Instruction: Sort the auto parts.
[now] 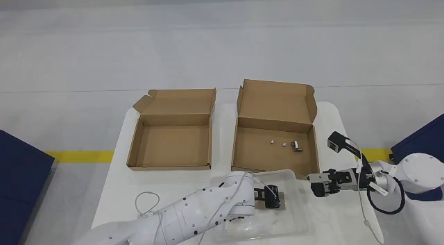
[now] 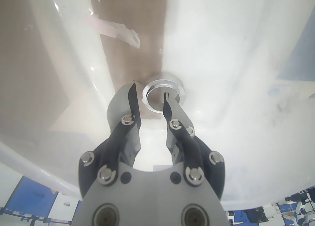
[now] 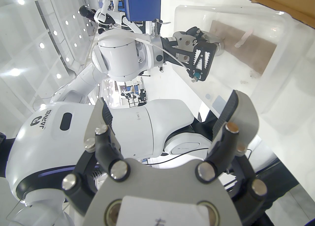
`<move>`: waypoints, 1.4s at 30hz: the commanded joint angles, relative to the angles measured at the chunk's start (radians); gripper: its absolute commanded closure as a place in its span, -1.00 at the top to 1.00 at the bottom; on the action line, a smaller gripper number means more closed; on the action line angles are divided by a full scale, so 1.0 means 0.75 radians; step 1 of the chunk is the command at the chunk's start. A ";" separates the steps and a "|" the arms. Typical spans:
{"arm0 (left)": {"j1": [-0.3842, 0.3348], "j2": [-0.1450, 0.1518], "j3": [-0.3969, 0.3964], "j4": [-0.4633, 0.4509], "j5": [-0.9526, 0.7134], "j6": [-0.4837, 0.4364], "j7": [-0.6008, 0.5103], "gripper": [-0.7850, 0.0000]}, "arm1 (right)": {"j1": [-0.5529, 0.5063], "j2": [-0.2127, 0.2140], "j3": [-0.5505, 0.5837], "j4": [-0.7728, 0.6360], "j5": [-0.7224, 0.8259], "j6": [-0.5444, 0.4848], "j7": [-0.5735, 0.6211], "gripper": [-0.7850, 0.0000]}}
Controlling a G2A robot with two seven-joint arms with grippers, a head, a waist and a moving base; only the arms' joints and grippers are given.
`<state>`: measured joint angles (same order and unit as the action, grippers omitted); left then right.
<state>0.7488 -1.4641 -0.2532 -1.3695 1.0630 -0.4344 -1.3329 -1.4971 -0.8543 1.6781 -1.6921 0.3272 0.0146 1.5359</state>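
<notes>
A shiny metal ring (image 2: pixel 163 90) lies on the floor of the clear plastic bin (image 2: pixel 221 40). My left gripper (image 2: pixel 149 91) is open down in that bin, with one fingertip inside the ring and the other just outside its wall. A translucent plastic clip (image 2: pixel 118 31) lies farther along the bin floor. In the top view the left gripper (image 1: pixel 274 196) is in the bin (image 1: pixel 298 221) at the table's front. My right gripper (image 3: pixel 169 111) is open and empty, held beside the bin's right end (image 1: pixel 316 184).
Two open cardboard boxes stand behind the bin. The left box (image 1: pixel 170 144) holds nothing. The right box (image 1: pixel 274 155) holds a few small parts, one of them (image 1: pixel 296 145) near its right wall. A loose white cable (image 1: pixel 146 202) lies front left.
</notes>
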 commanded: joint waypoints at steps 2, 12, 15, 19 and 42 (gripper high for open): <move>0.004 -0.003 -0.003 0.003 0.006 0.004 -0.010 -0.41 | 0.000 0.000 0.000 0.000 0.000 0.000 0.000 1.00; 0.020 -0.012 -0.019 0.008 0.030 0.008 -0.008 -0.31 | 0.000 0.000 0.000 0.000 0.000 0.000 0.000 1.00; 0.025 -0.015 -0.024 0.013 0.034 0.005 -0.008 -0.30 | 0.000 0.000 0.000 0.000 0.000 0.000 0.000 1.00; 0.028 -0.021 -0.025 0.029 0.036 -0.009 -0.005 -0.31 | 0.000 0.000 0.000 0.000 0.000 0.000 0.000 1.00; 0.044 -0.047 -0.055 0.092 0.065 -0.031 0.017 -0.39 | 0.000 0.000 0.000 0.000 0.000 0.000 0.000 1.00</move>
<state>0.7823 -1.4980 -0.2939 -1.3034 1.1116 -0.4576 -1.3196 -1.4971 -0.8543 1.6781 -1.6921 0.3272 0.0146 1.5359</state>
